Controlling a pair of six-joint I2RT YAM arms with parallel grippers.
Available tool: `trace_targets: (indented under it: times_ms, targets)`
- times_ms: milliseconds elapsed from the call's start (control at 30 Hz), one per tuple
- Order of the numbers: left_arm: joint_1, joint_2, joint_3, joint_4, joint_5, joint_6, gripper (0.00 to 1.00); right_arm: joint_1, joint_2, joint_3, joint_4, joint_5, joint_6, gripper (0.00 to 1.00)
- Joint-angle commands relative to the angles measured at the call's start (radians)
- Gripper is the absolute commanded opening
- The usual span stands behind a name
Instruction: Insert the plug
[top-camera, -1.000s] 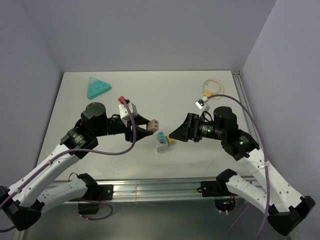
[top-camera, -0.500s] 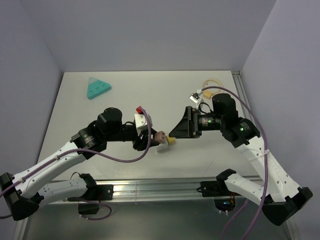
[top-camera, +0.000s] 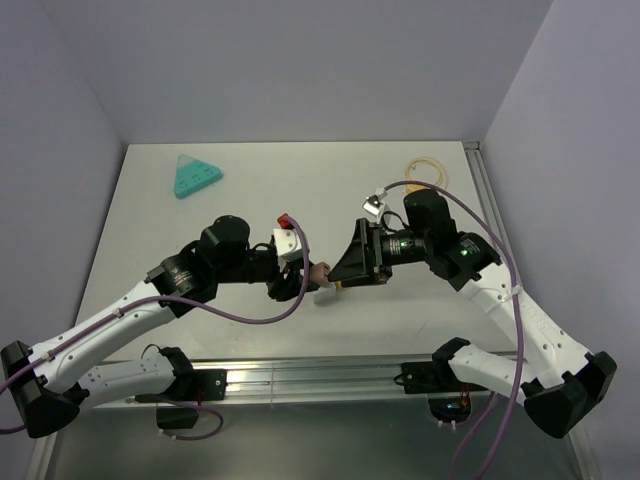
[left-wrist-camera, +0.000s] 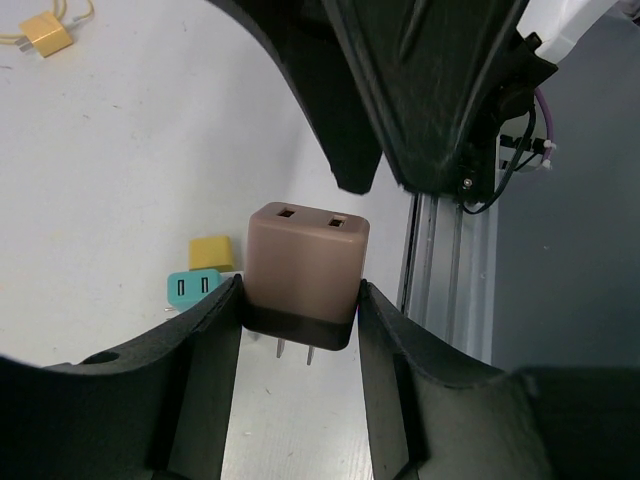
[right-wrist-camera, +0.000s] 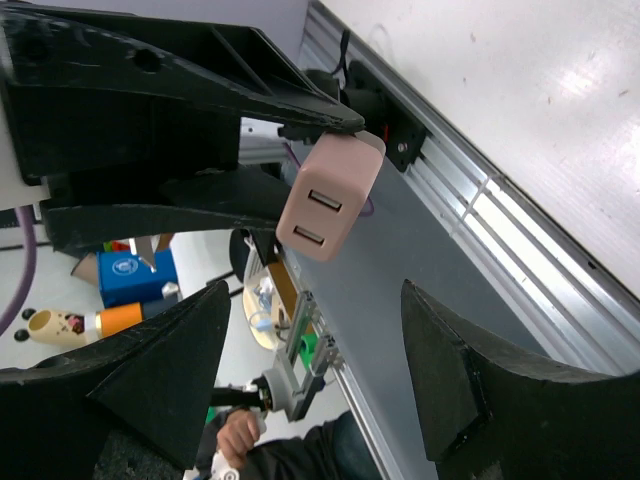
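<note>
Plug (left-wrist-camera: 305, 275), boxy, rounded corners, matte brown plastic

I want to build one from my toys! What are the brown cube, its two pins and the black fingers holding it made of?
The brown cube looks like smooth matte plastic: even colour, rounded moulded edges. Its two pins look like metal: thin, flat, greyish, though small here. The black fingers seem hard plastic with a dull, faintly grainy surface, perhaps printed.
</note>
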Motion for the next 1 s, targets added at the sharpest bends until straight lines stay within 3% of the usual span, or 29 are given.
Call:
trace_targets:
  times_ms: [0, 500, 967]
  targets:
    - [-0.007, -0.008, 0.04, 0.026, -0.003, 0.016, 0.0, 0.033, 0.021, 0.006, 0.05, 0.018, 0.014, 0.75]
    - [-0.019, -0.006, 0.044, 0.017, 0.005, 0.023, 0.0, 0.078, 0.115, 0.018, 0.111, 0.042, 0.079, 0.72]
    - [-0.034, -0.006, 0.046, 0.006, -0.015, 0.028, 0.0, 0.125, 0.164, -0.003, 0.147, 0.038, 0.116, 0.58]
